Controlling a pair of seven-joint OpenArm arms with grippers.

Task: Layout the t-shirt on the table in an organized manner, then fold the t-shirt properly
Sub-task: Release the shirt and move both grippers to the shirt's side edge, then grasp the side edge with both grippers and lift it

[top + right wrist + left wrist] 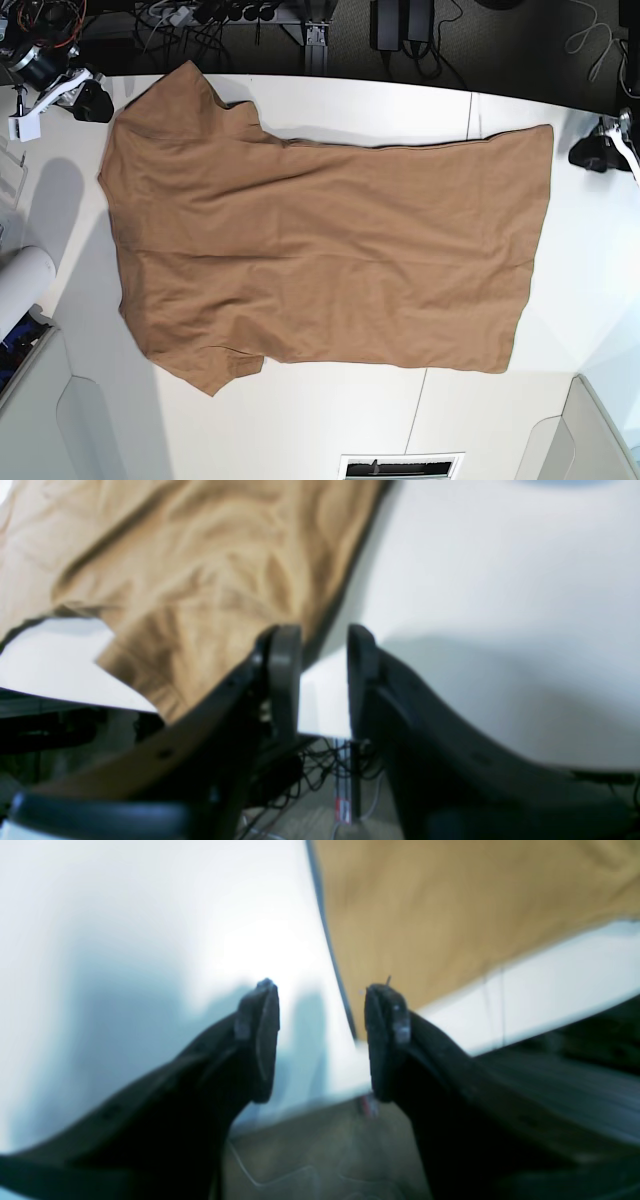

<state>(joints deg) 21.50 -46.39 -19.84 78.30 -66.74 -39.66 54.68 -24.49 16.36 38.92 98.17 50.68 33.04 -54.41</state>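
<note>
Black fingers (285,675) of the right claw (324,667) are filling the bottom of the right wrist view, standing a modest way apart with nothing between them, hanging just off the shirt's sleeve edge over the table's far rim. Beyond them the shirt (320,255) is lying spread flat and sideways across the middle of the table (330,415): shoulders and sleeves toward the right claw's end, hem toward the left claw's end, its body mostly smooth with a few shallow creases. One sleeve is pointing to the far rim beside the right claw (80,95), the other to the near rim. At the shirt's hem end, the left claw (600,150) is hovering just beside the far hem corner, above bare tabletop; in its own view the left claw (320,1035) is standing only part open and empty, with the shirt's edge running just past one fingertip and not touching it. Judging by how the cloth is lying, the layout step is looking about finished and the folding is not yet begun. Next, each claw is likely needing to drop onto the far edge of the shirt at its own end, pinch a single layer cleanly, and carry that long edge over toward the near one without dragging the cloth askew.
</note>
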